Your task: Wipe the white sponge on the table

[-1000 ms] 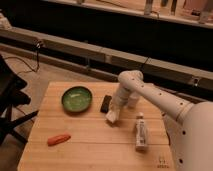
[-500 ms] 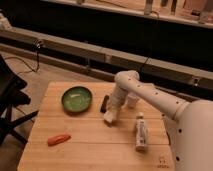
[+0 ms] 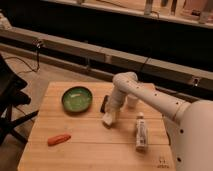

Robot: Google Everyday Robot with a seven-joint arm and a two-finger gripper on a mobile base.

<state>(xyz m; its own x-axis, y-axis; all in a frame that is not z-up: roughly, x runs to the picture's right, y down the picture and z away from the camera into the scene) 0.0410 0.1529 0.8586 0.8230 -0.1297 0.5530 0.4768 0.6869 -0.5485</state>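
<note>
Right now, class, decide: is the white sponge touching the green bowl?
Apart. The camera view shows bare table between the white sponge and the green bowl. The tool sits just above the sponge.

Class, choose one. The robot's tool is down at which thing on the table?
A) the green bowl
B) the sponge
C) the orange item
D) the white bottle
B: the tool sits directly on the sponge near the middle of the table, between the bowl and the bottle.
</note>
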